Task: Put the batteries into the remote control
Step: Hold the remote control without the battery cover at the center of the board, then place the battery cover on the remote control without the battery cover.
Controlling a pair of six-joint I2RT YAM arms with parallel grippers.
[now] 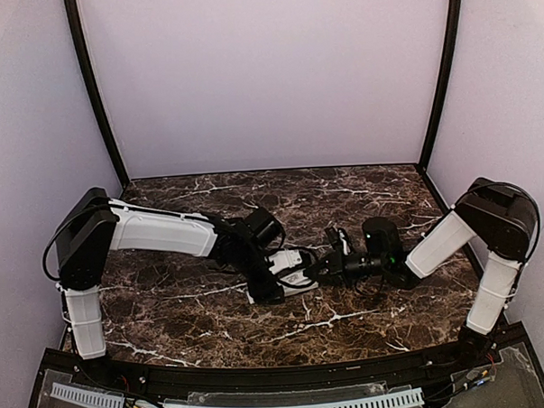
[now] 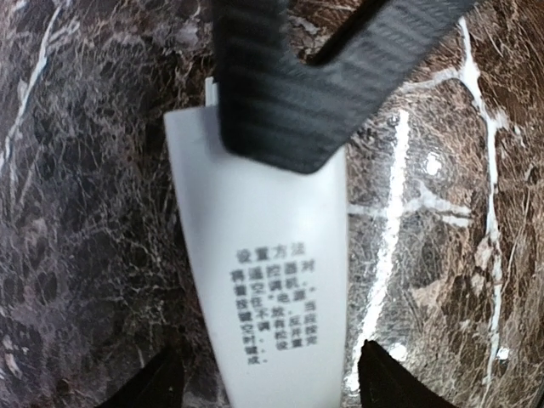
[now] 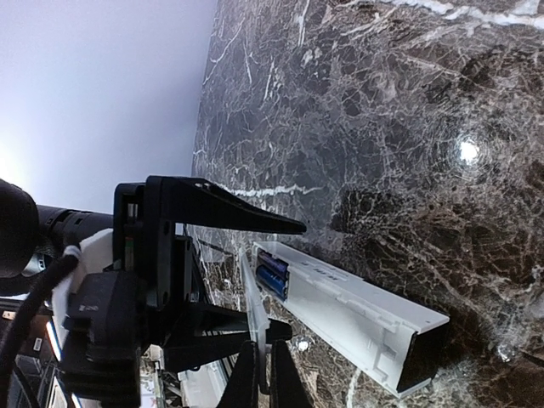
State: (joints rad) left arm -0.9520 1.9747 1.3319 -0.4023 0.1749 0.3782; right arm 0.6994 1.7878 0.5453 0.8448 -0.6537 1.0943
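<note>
Where both arms meet at the middle of the table (image 1: 362, 186), the left gripper (image 2: 270, 378) has the remote control (image 2: 272, 280) between its open fingers. The batteries (image 3: 274, 277) sit in the remote control's open compartment. The right gripper (image 3: 265, 370), its fingers nearly pressed together, is at the remote control.

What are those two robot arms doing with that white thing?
They're loading batteries into a remote. The left hand is open around the white remote at one end, with its battery slot open. A blue battery already sits inside. The right hand, fingers together, is close by the remote.
</note>
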